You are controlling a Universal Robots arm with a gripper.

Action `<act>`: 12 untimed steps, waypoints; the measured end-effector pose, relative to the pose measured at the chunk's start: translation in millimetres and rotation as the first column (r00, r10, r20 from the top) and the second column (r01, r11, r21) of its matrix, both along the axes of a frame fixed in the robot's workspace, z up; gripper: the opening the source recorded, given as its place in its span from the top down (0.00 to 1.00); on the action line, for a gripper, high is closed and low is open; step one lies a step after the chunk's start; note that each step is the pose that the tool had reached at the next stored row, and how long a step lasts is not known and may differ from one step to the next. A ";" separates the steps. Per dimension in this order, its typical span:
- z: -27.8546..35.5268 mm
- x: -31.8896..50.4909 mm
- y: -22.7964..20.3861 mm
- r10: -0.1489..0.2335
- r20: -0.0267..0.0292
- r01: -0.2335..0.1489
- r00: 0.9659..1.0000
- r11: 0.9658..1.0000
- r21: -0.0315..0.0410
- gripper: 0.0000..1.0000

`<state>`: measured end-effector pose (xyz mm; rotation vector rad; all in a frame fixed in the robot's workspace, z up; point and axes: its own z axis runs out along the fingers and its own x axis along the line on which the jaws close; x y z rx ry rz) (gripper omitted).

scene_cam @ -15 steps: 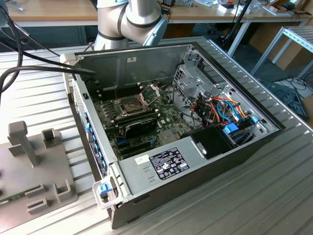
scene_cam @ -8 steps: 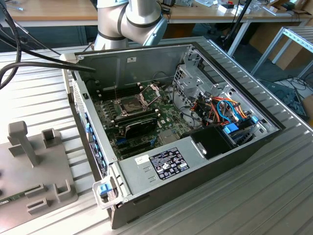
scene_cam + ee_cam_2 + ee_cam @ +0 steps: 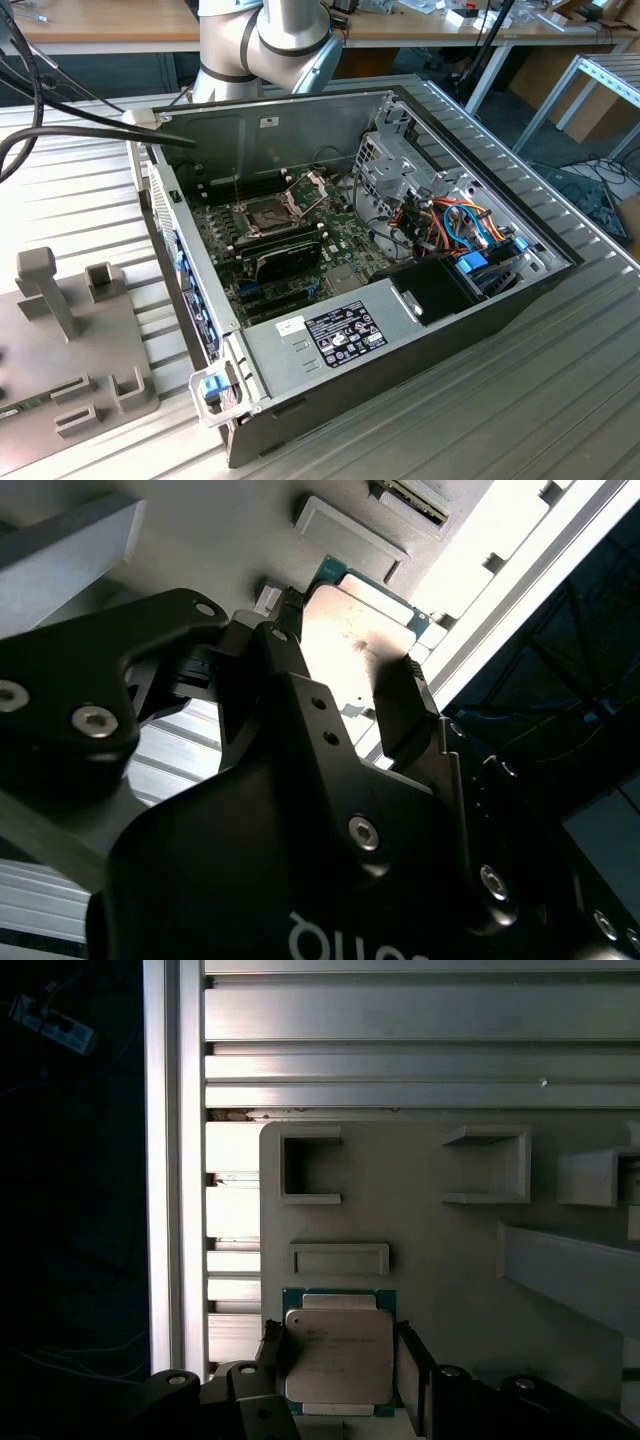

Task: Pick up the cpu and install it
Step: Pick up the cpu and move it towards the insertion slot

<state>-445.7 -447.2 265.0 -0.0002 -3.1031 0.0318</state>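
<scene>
The cpu (image 3: 338, 1360), a flat square chip with a dull silver top on a green edge, is held up above the grey holder plate (image 3: 430, 1250). My gripper (image 3: 340, 1350) is over it, one black finger (image 3: 412, 1360) against each of two opposite edges, so it is shut on the cpu. In the second wrist view the cpu (image 3: 355, 640) shows bright between the gripper's (image 3: 347, 645) black fingers (image 3: 405, 700). The exterior view shows the open computer case (image 3: 400, 330) with the motherboard socket (image 3: 268, 212), its metal frame hinged up.
The holder plate (image 3: 70, 350) with raised blocks lies at the exterior view's left, on a ribbed aluminium table (image 3: 560, 400). The arm's base (image 3: 270, 40) stands behind the case. Inside the case are a drive cage, coloured cables and a power supply (image 3: 340, 335).
</scene>
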 end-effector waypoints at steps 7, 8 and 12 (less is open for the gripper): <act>26.3 0.0 0.0 0.000 0.000 0.000 1.000 1.000 -0.004 0.46; 26.5 -0.1 -0.1 0.000 0.000 0.000 1.000 1.000 -0.004 0.46; 26.4 -0.7 0.0 0.000 0.003 0.000 1.000 1.000 -0.004 0.46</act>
